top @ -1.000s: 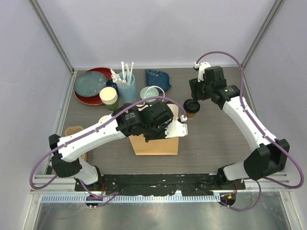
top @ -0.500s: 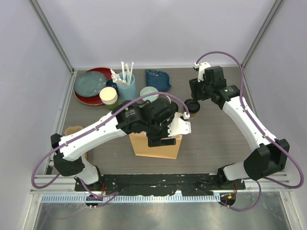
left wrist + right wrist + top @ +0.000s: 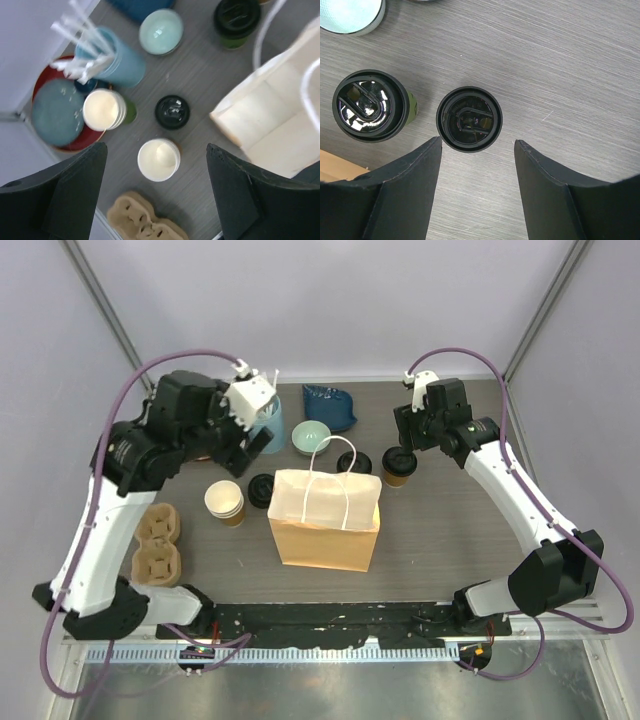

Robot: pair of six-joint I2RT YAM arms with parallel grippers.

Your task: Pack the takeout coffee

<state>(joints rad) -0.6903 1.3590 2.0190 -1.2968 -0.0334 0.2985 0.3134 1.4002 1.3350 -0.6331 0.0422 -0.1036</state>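
The brown-walled takeout coffee (image 3: 399,466) stands with its black lid just right of the bag's back corner. Its lid (image 3: 469,118) lies just ahead of the fingertips of my right gripper (image 3: 477,150) (image 3: 408,440), which is open, empty and above it. The green-walled coffee (image 3: 355,462) (image 3: 370,105) (image 3: 236,20) stands beside it, right behind the brown paper bag (image 3: 325,520) (image 3: 280,120). The bag stands upright with its handles up. My left gripper (image 3: 245,445) (image 3: 156,165) hangs high over the table's left side, open and empty.
A loose stack of black lids (image 3: 262,490) (image 3: 172,111) and lidless cup stacks (image 3: 225,502) (image 3: 158,159) sit left of the bag. At the back are a blue cup of stirrers (image 3: 112,57), a pale bowl (image 3: 311,435), plates (image 3: 57,112) and a blue dish (image 3: 328,405). Pulp cup carriers (image 3: 157,545) lie at the left edge.
My left gripper was shut at the bag's top; it has opened, let go and swung up and back to the left rear. The bag stands free. The right arm has not moved.
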